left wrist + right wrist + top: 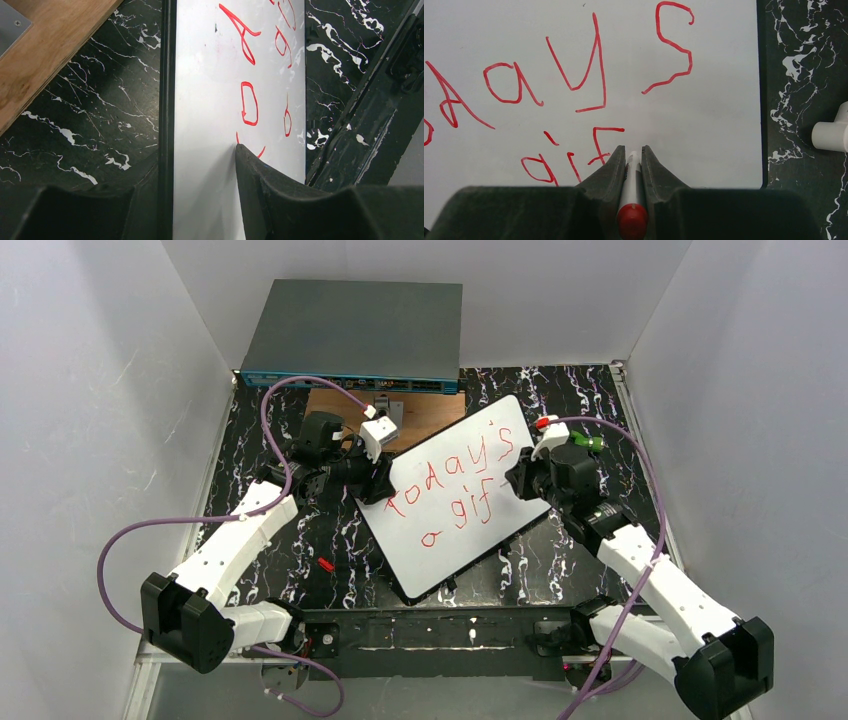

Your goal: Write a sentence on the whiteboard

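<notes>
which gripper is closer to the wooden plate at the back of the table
Left. The left gripper clamps the whiteboard edge just in front of the wooden plate; the right gripper, holding the marker, is further right.

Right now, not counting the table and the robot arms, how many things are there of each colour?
White: 1, the whiteboard
Grey: 1, the network switch box
Brown: 1, the wooden plate
Red: 2, the marker in the right end effector, and a small red piece on the table
Green: 1, a thing on the table behind the right arm
Total: 6
</notes>
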Tool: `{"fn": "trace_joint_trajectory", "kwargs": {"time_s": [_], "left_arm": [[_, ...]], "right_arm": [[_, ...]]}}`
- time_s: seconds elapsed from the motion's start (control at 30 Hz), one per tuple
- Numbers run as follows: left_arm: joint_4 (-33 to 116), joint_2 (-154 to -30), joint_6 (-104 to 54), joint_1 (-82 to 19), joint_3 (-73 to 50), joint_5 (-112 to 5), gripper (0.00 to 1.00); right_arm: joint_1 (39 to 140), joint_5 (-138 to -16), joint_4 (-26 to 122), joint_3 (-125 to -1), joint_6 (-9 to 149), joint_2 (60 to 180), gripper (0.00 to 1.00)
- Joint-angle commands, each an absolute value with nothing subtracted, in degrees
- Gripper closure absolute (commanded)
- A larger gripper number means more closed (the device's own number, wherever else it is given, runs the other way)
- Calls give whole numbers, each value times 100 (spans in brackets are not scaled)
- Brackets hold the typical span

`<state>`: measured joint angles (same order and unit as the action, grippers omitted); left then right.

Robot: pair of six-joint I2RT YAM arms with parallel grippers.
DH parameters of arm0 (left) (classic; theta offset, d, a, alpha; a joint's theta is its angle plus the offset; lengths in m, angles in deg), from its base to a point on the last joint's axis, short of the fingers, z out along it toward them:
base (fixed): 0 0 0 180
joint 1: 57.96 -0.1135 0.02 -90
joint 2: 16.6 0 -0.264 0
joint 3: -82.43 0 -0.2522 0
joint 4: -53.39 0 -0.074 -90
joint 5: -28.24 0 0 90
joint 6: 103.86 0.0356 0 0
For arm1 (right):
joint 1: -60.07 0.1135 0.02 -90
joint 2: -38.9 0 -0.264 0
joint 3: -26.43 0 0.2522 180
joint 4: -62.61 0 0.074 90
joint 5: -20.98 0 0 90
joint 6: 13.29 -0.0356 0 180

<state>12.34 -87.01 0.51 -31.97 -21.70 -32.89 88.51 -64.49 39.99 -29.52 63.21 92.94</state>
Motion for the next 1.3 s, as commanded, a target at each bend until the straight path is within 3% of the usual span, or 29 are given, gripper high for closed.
{"fn": "trace_joint_trajectory", "kwargs": {"time_s": [0.0, 1.27], "left_arm": [[1062, -8705, 526, -3078, -2127, -3118, 100], [1005, -8756, 534, -3080, -2052, -3084, 100]], "right_arm": [[8819, -6429, 4394, -2935, 6306, 9409, 99], [8495, -6173, 4688, -2838, 6347, 9731, 99]]}}
